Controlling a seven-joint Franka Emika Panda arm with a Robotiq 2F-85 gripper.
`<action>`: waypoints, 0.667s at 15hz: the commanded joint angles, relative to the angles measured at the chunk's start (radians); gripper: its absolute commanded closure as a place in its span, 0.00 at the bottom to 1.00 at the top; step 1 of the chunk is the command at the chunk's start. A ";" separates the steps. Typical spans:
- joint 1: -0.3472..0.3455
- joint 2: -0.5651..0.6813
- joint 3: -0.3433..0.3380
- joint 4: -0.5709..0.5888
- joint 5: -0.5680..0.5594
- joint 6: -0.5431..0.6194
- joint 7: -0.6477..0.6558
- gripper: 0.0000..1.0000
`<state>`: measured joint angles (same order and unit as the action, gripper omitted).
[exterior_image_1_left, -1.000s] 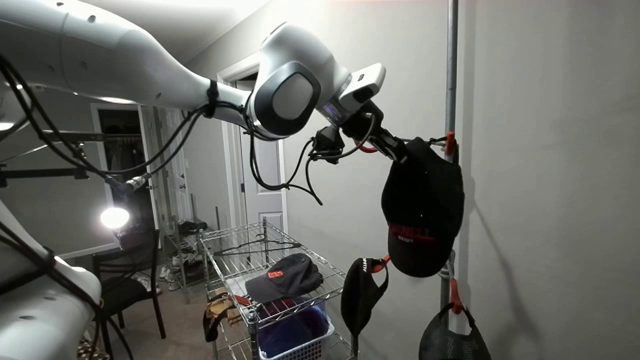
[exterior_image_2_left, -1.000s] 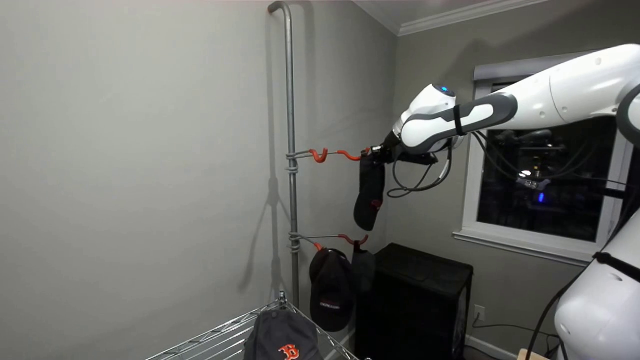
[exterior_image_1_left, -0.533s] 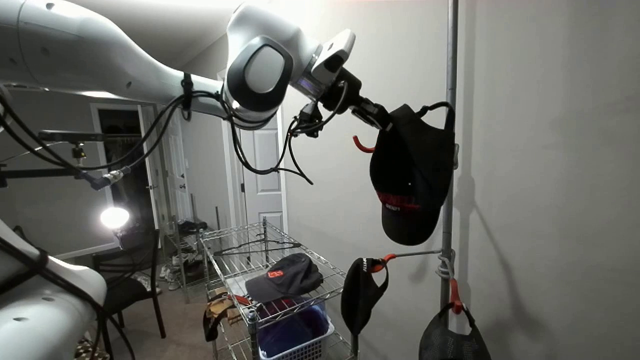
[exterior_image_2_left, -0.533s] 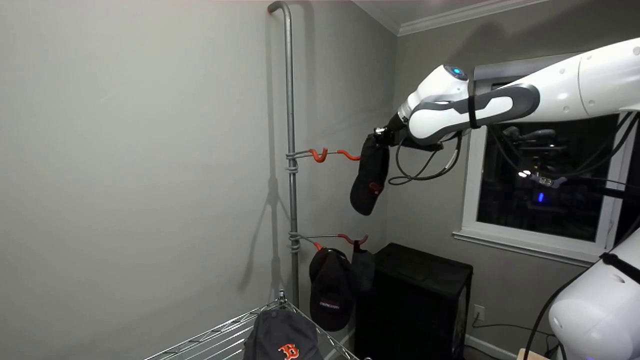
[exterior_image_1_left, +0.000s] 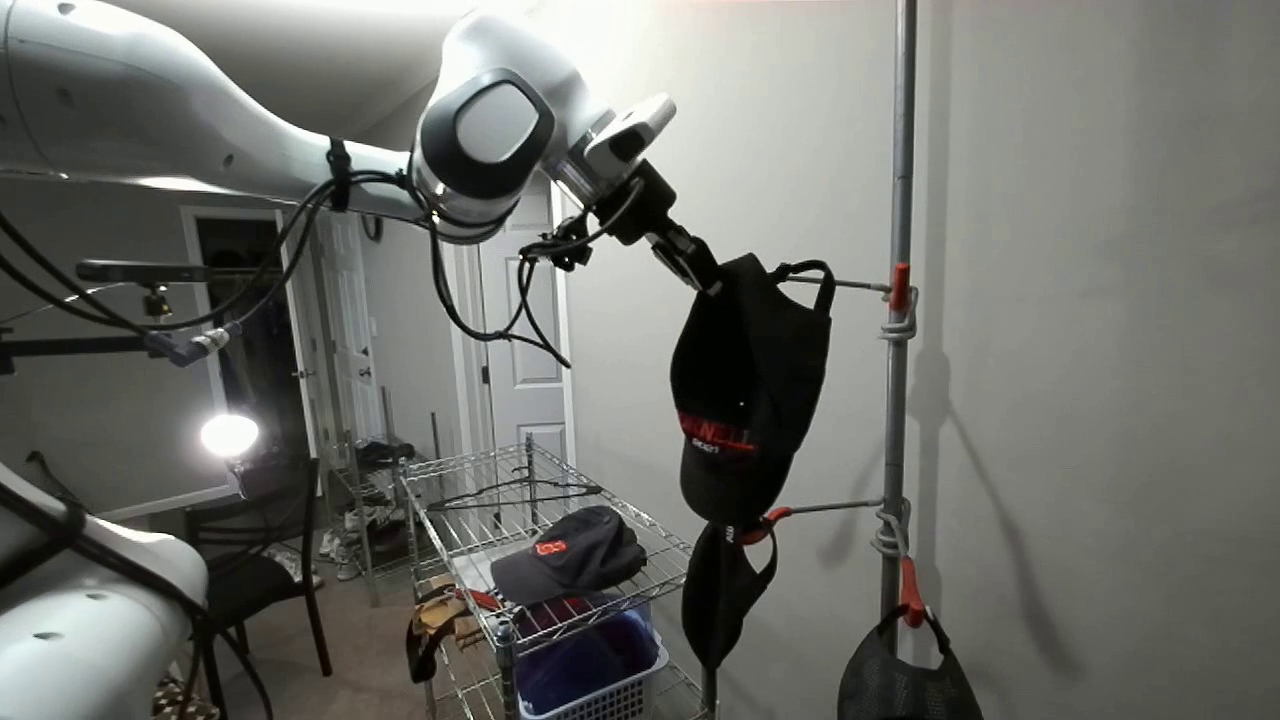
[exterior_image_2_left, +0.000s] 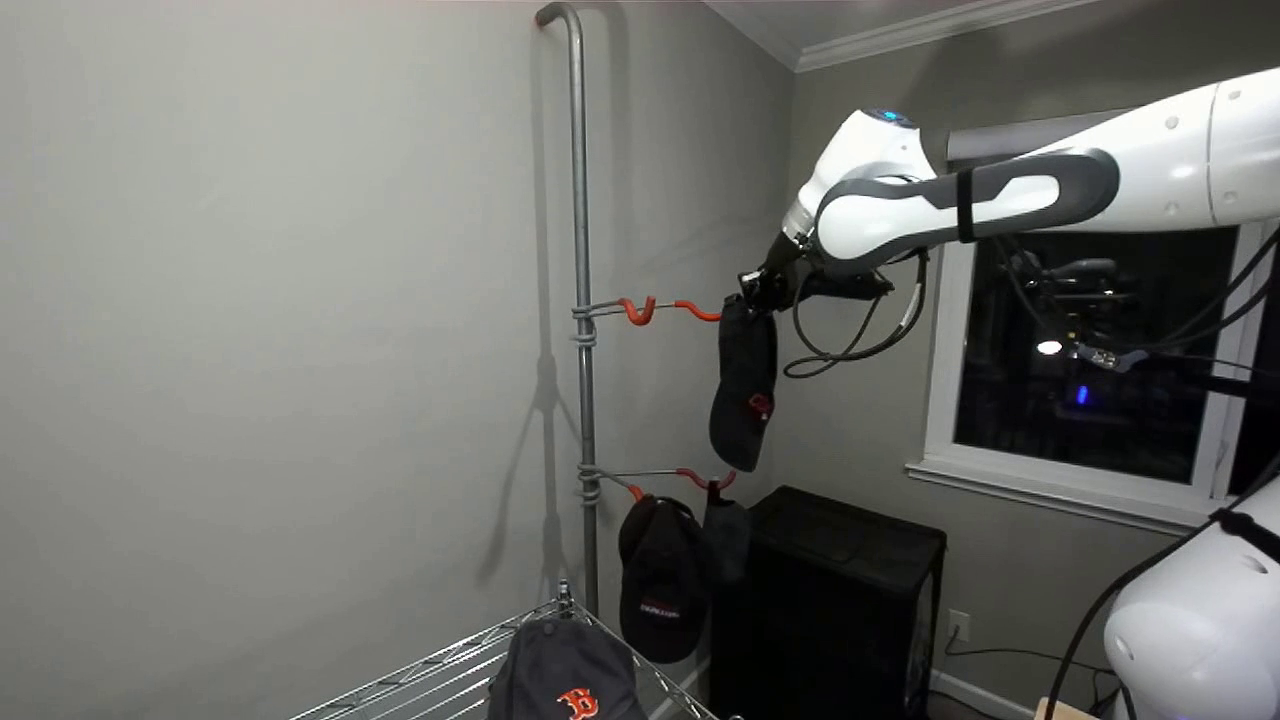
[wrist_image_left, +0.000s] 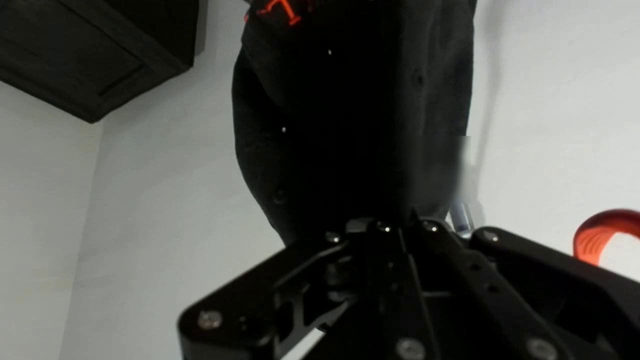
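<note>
1. Closest to us, we see the pincer (exterior_image_1_left: 710, 285), its jaws brought together with scarcely any gap, gripping the edge of one black cap (exterior_image_1_left: 752, 395).
2. We find that black cap hanging bill-down from the pincer, near the upper hooks, with red and white lettering visible in an exterior view.
3. We count four red-tipped hooks (exterior_image_2_left: 638, 318) on one metal pole (exterior_image_2_left: 581, 200), two higher and two lower. The end of one higher hook is hidden behind the black cap, so we cannot tell whether they touch.
4. Lower down we count two hanging caps (exterior_image_2_left: 662, 590), one on each lower hook.
5. One wire rack (exterior_image_1_left: 506, 655) carries one dark grey cap (exterior_image_1_left: 575, 560) with an orange emblem, bringing our count of caps to four; one white basket (exterior_image_1_left: 605, 700) sits lower in it.
6. Farther off, we see one chair (exterior_image_1_left: 258, 605), one glowing lamp (exterior_image_1_left: 229, 436), one black box (exterior_image_2_left: 820, 630) and one window (exterior_image_2_left: 1080, 400).
</note>
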<state>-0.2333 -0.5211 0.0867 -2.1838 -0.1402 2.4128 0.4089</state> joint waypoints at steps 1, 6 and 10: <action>0.073 -0.051 -0.007 0.019 0.049 -0.187 -0.037 0.97; 0.211 -0.102 0.007 0.023 0.141 -0.461 -0.101 0.97; 0.295 -0.090 0.028 0.039 0.193 -0.579 -0.149 0.96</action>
<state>0.0243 -0.6174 0.1096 -2.1589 0.0022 1.9021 0.3261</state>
